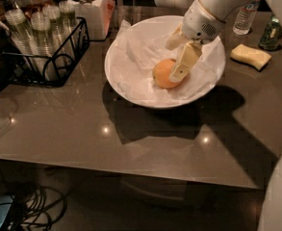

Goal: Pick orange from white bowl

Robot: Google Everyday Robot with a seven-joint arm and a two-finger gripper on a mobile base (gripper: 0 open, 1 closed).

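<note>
The orange [162,74] is seen lying on crumpled paper [140,57] inside the white bowl [110,73], the gripper [173,60] is held spread over it with one finger against it, and the label on the bottle [245,17] cannot be read.

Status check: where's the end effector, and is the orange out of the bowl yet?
End effector down inside white bowl, at the orange. Orange on paper lining, not yet lifted. No obstruction seen.
</note>
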